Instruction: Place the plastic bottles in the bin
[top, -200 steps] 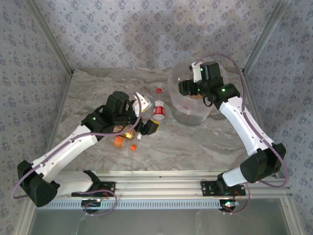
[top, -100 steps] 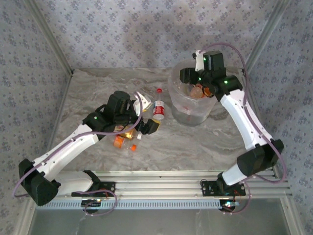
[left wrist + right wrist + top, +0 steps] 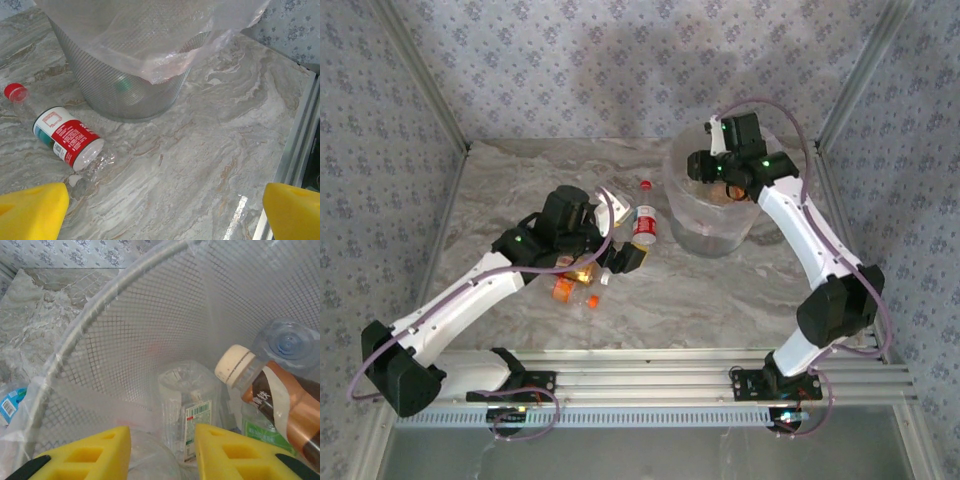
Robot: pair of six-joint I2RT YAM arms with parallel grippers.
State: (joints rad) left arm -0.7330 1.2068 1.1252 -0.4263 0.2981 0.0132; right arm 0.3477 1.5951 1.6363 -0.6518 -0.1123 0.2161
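Step in hand, as I judge it: collection is partway through, with some bottles binned and several not yet picked up

Surface (image 3: pixel 740 290): marbled grey, carrying the bin toward the back, just right of centre, and a loose group of bottles at centre-left

Bin (image 3: pixel 705 235): upright, with its liner draped over the rim. Inside are a brown-labelled bottle with a cream cap (image 3: pixel 272 400), a clear bottle with a barcode label (image 3: pixel 187 405) and others below them

Right gripper (image 3: pixel 162 432): hangs over the bin mouth, inside the rim line. Its pads are drawn in to a narrow gap and I see no bottle clamped between them, so I read it as part open and empty

Left gripper (image 3: pixel 164 212): spread fully wide and holding nothing, well above the surface near the loose bottles

Red-labelled bottle (image 3: pixel 67 137): red cap, lying on its side just beside the bin wall. It is ahead of the left gripper and off to one side

Orange bottles (image 3: pixel 565 290): on the surface, partly under the left arm

Next move, my judgement: the left gripper shifts over a loose bottle, straddles it across the body and closes gently, since the thin plastic will give. The right arm should lift clear of the rim and liner before travelling back
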